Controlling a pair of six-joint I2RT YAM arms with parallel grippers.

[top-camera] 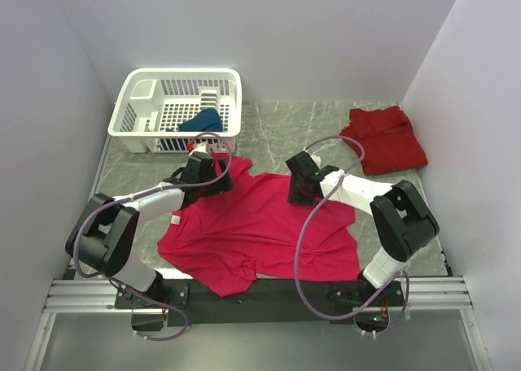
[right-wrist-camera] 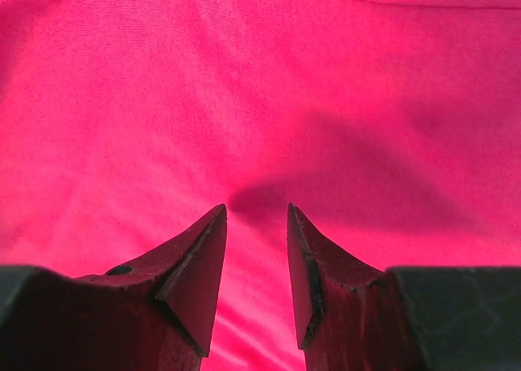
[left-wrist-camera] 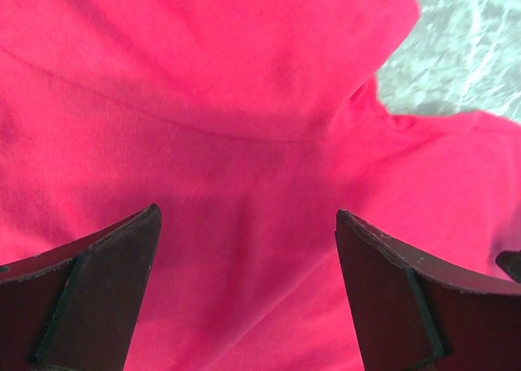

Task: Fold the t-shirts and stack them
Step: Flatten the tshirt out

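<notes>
A magenta t-shirt (top-camera: pixel 260 233) lies spread out and somewhat rumpled on the table in front of both arms. My left gripper (top-camera: pixel 205 176) hovers over its far left corner, jaws wide open with only magenta cloth (left-wrist-camera: pixel 244 102) below them (left-wrist-camera: pixel 248 216). My right gripper (top-camera: pixel 298 189) is over the shirt's far edge near the middle. Its jaws stand partly open just above the cloth (right-wrist-camera: pixel 269 102), with nothing between the fingertips (right-wrist-camera: pixel 256 212). A darker red t-shirt (top-camera: pixel 384 137) lies folded at the back right. A dark blue t-shirt (top-camera: pixel 201 120) sits bunched in the basket.
A white lattice basket (top-camera: pixel 146 90) stands at the back left, close behind my left gripper. Grey marbled tabletop (top-camera: pixel 277 127) shows between the basket and the red shirt. White walls close in on the left, back and right.
</notes>
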